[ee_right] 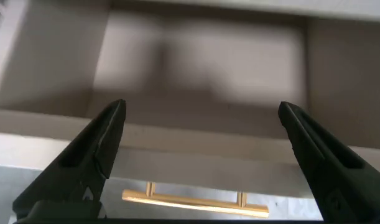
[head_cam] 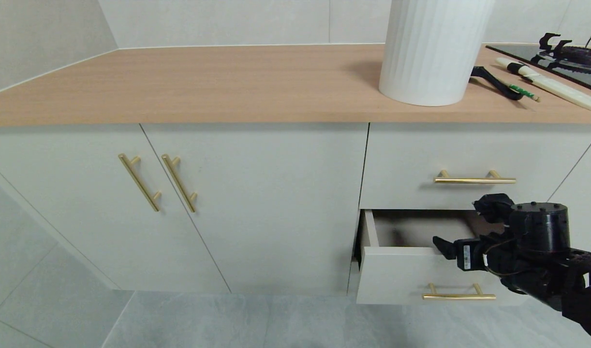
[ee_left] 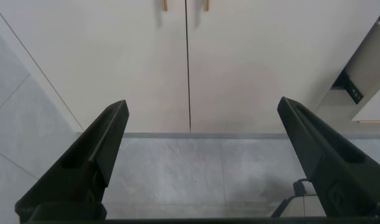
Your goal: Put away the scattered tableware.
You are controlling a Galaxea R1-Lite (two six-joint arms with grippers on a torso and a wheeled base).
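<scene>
Right wrist view: black fingers (ee_right: 90, 155) of right gripper (ee_right: 201, 107) spread apart, empty, at the pulled-out lower white drawer (head_cam: 397, 275). Also empty, left gripper (ee_left: 202, 106) is spread wide, facing white cabinet doors (ee_left: 177, 62). Far right on wooden countertop (head_cam: 203, 82) lie long cream utensil (head_cam: 552, 86) and black-handled utensil (head_cam: 498, 83), beside white ribbed cylinder (head_cam: 431, 53).

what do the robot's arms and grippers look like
Both are matt black. The right gripper has two long tapering fingers, a white label on its body and thin cables beside it, behind a squat cylindrical wrist joint topped with bolts. The left gripper has the same wedge-shaped black fingers.
</scene>
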